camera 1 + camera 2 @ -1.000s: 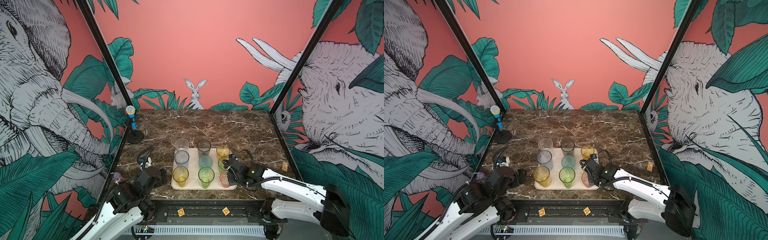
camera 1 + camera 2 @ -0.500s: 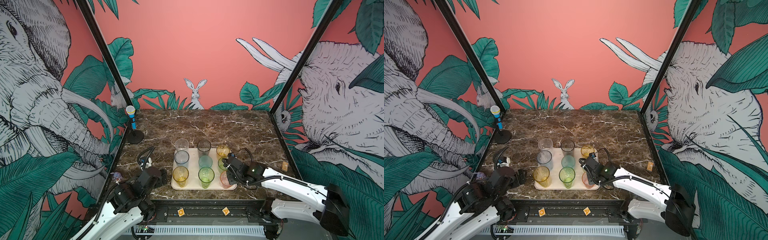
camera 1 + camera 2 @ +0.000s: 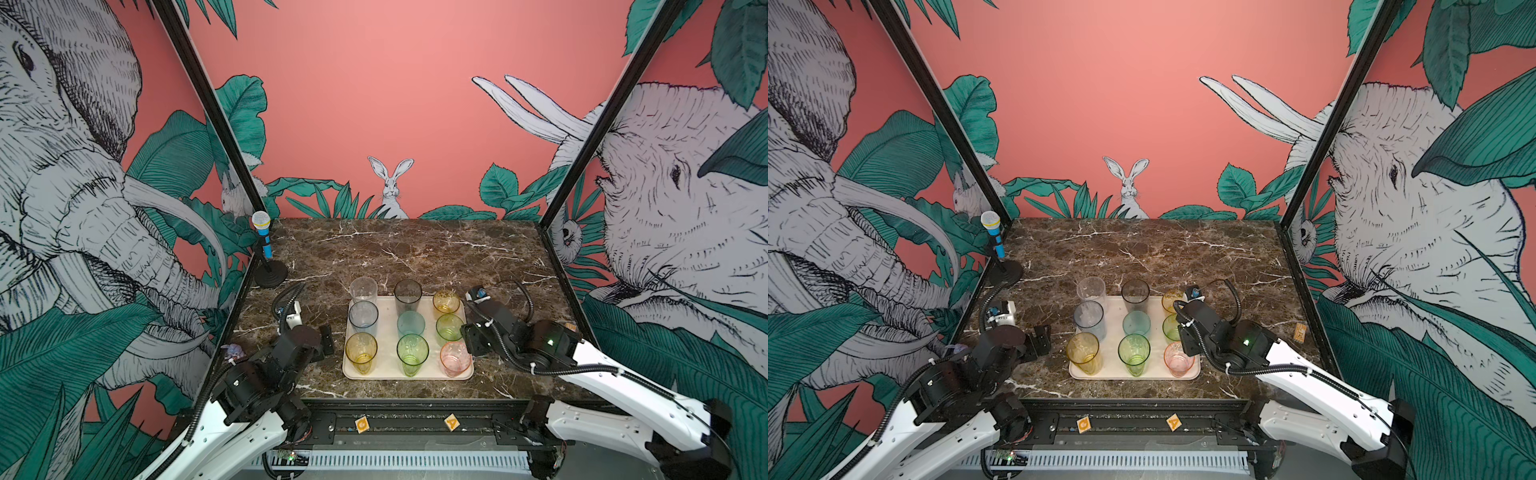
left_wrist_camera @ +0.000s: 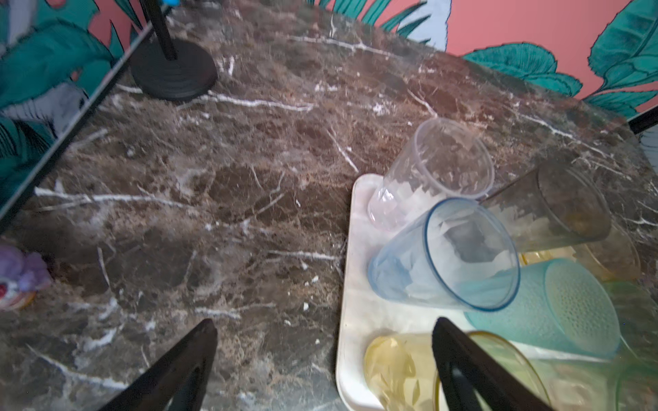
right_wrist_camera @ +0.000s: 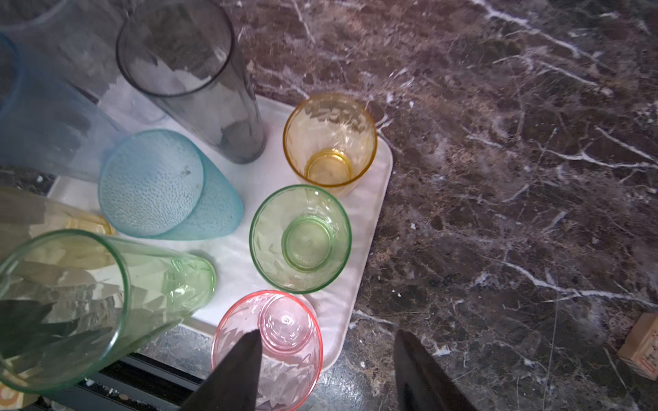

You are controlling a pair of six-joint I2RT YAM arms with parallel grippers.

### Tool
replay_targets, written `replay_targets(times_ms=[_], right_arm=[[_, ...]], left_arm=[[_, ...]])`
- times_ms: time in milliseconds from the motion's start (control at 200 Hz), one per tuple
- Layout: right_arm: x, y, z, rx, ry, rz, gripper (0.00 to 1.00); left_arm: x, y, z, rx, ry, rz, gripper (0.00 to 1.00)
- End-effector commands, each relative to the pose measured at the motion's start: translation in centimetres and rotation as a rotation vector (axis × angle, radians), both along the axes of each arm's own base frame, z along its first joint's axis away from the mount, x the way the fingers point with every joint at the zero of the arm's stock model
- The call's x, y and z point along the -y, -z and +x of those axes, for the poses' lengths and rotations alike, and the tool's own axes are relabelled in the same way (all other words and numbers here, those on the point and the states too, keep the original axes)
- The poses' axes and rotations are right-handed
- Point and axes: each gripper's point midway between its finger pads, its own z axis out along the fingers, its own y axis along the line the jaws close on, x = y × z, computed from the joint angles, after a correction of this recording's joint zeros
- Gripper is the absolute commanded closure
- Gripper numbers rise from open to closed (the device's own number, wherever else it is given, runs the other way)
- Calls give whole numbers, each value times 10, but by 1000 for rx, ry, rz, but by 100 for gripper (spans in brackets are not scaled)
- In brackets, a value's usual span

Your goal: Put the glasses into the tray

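With all 9 glasses (image 3: 410, 323) standing in the tray (image 3: 386, 374), the right fingers (image 5: 242, 370) hung released at the pink glass (image 3: 456, 359) and the left fingers (image 4: 185, 359) gaped empty beside it, so a straight lift seemed wisest.

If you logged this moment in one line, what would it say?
glasses: nine in tray | left gripper: open, beside tray | right gripper: open, by pink glass | held: nothing

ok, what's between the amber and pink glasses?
The short green glass, upright, between the amber glass and the pink glass; clearest in the right wrist view.
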Motion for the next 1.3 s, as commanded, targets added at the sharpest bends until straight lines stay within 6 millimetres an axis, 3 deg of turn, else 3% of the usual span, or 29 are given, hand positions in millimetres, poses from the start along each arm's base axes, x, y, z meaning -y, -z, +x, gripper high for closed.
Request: replay_targets(times_ms=[0,185,345,625,800,975,1295], right_arm=[[11,-27,18,171,0,-61,32],[16,-58,48,400,31,-78,18],[33,-73,82,542,140,-97,4],[67,-62,142,517,276,-108,1],[91,-49,168,520,357,-104,1],[124,-18,188,486,428,-148,1],[185,37,197,497,586,-196,1]], left_arm=[[-11,-34,20,171,-49,112,3],[-19,-61,40,350,-114,254,1],[-28,-76,53,428,-198,386,1],[-34,-71,90,398,-215,553,1],[-40,-48,119,344,-183,565,1],[-48,-14,144,260,-148,638,1],[-69,52,164,191,-178,588,1]])
